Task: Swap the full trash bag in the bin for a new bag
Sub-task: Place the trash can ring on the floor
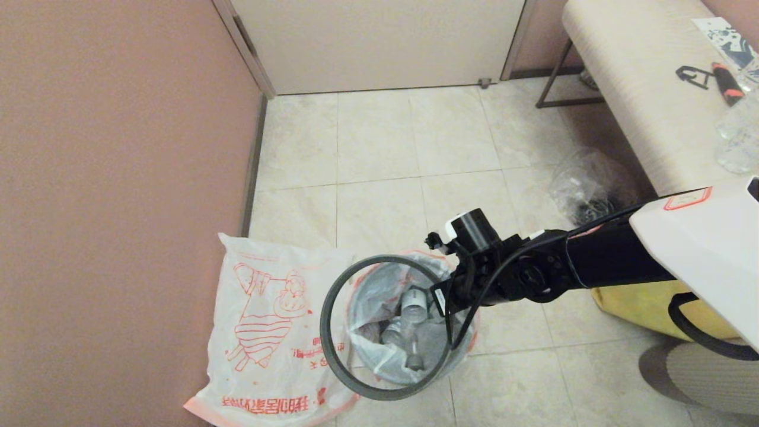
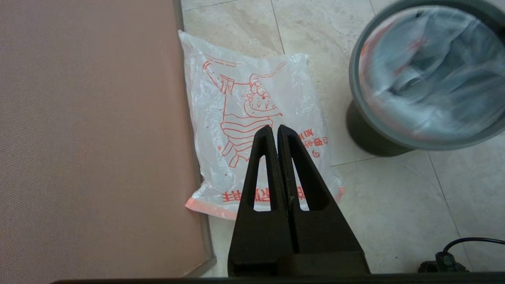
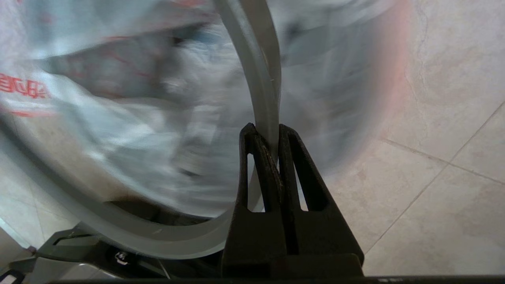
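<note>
Floor (image 1: 379,148): pale tiles, filling the middle of the head view; pink wall (image 1: 107,178) along the left of the frame.

Worktop (image 1: 640,89): cream padded bench, upper right of the head view, carrying a black-and-red tool (image 1: 726,83) and clear plastic items.

New bag (image 1: 267,332): thin white plastic with a red-orange cartoon and red lettering, lying flat on the floor at lower left of the head view, against the wall and just beside the bin.

Yellow fabric tote (image 1: 646,308): on the floor at lower right, partly hidden by the right arm.

Bin (image 2: 371,134): small round black pail, lower centre of the head view, mostly hidden by its contents.

Full trash bag (image 1: 397,320): white translucent, pink-orange edge, seated in the bin; clear bottles show inside.

Ring (image 1: 332,350): thin dark-grey hoop, tilted and off the bin's top, its far side overhanging the new bag.

Clear bag of dark items (image 1: 584,190): on the floor under the worktop's edge.

Right claw (image 3: 269,136): pressed together, pinching the ring at the hoop's right side, above the bin.

Left claw (image 2: 275,132): pressed together, holding nothing, hanging over the new bag.
</note>
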You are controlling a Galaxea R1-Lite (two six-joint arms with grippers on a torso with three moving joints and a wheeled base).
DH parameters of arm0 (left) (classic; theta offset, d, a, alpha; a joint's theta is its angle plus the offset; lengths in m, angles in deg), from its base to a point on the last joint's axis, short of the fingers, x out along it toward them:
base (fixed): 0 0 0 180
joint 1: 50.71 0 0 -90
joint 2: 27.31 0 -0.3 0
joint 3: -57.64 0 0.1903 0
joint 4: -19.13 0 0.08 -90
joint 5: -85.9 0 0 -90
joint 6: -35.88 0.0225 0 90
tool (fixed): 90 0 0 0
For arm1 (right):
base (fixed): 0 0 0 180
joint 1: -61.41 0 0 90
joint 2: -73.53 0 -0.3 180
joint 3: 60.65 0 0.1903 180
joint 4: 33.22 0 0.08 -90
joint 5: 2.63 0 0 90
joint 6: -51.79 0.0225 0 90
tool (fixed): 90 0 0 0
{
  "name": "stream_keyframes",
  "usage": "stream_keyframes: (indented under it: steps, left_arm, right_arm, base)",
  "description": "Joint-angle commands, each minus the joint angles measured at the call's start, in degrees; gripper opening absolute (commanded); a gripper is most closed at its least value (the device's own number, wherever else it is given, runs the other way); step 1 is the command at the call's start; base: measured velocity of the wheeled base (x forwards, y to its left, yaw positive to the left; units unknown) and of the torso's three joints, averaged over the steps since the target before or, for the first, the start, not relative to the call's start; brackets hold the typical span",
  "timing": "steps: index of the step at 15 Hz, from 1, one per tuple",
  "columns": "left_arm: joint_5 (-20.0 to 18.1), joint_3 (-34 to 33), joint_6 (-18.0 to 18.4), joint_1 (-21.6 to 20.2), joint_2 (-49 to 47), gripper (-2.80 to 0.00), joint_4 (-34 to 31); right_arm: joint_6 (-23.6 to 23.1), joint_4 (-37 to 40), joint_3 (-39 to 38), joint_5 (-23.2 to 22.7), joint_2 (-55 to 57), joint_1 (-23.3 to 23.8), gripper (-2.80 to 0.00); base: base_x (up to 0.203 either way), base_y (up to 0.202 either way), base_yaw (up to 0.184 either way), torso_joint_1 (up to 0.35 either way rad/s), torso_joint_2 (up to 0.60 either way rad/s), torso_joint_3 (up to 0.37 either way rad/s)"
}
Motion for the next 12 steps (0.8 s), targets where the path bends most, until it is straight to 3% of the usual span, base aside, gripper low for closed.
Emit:
stream_keyframes:
  steps: [1, 6, 12]
  left_arm:
    - [0.0, 0.02, 0.03, -0.02, -0.07, -2.8, 0.0]
    - [0.0, 0.02, 0.03, -0.02, -0.07, -2.8, 0.0]
    - [0.0, 0.02, 0.03, -0.02, -0.07, -2.8, 0.0]
  right_arm:
    - [-0.03, 0.05, -0.38, 0.09, -1.58, -0.34, -2.8]
    - [0.54, 0.12, -1.63, 0.01, -4.57, -0.75, -2.8]
    - [4.56, 0.44, -17.59, 0.16, -23.9, -0.09, -2.8]
  base:
    - [0.0, 0.0, 0.0, 0.0, 0.0, 0.0]
    - [0.0, 0.0, 0.0, 0.0, 0.0, 0.0]
    - [0.0, 0.0, 0.0, 0.0, 0.0, 0.0]
